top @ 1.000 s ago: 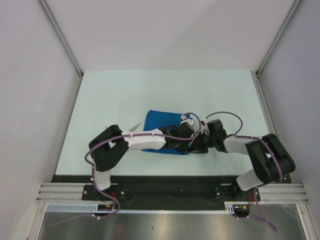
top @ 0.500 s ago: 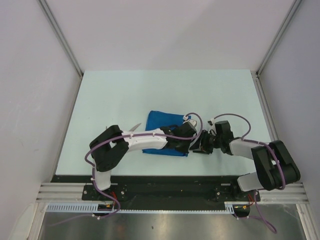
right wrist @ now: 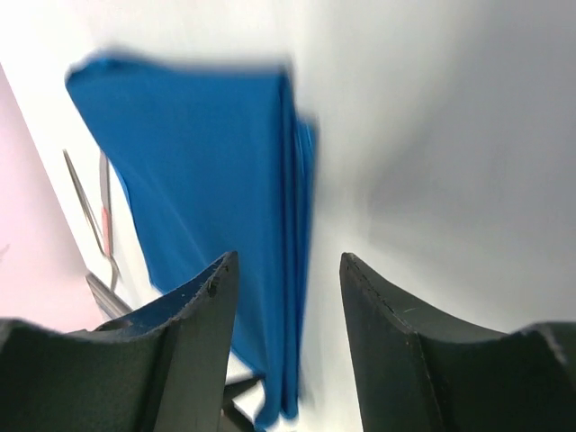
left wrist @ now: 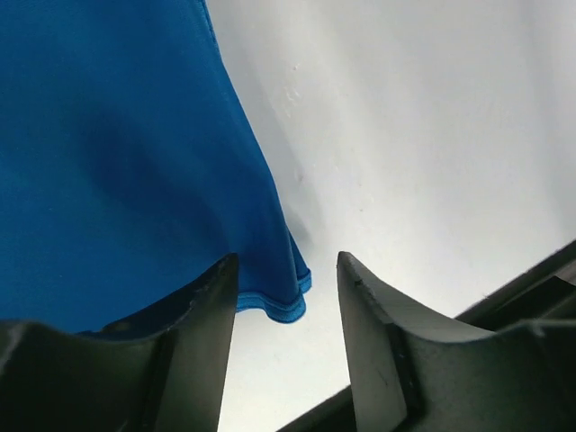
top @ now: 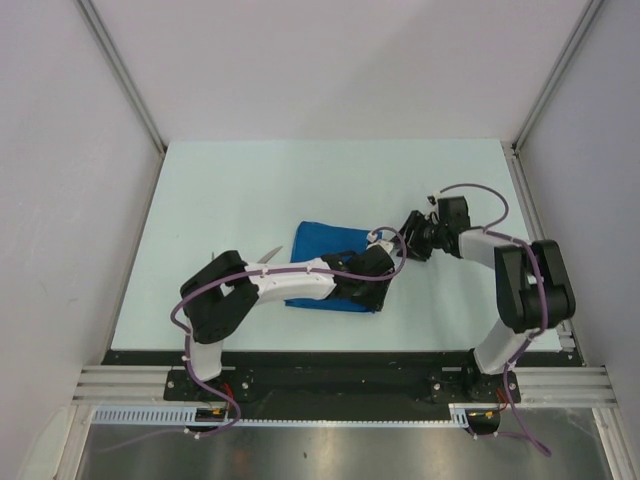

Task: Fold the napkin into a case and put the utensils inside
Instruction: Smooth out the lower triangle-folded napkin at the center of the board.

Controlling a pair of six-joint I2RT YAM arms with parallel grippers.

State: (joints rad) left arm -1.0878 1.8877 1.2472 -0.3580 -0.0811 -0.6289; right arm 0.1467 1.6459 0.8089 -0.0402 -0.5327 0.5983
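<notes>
The royal-blue napkin (top: 325, 245) lies folded flat in layers, a broad case, at mid-table. My left arm stretches across its near side. The left gripper (top: 373, 298) stands open over the napkin's near right corner, and that hemmed corner (left wrist: 283, 301) lies loose between the fingers, ungripped. My right gripper (top: 412, 240) hovers open and empty just right of the napkin, facing its layered right edge (right wrist: 301, 225). The utensils (top: 270, 254) peek out left of the napkin, mostly hidden by my left forearm. In the right wrist view the utensils (right wrist: 90, 216) show beyond the cloth.
The pale table (top: 250, 190) is boxed in by white walls at the far, left and right sides, with metal posts at the corners. A black rail (top: 330, 357) runs along the near edge in front of the arm bases.
Both grippers have opened and let go of the napkin. The right arm has swung from the near right corner up and away to the napkin's right. The left arm has barely moved.
</notes>
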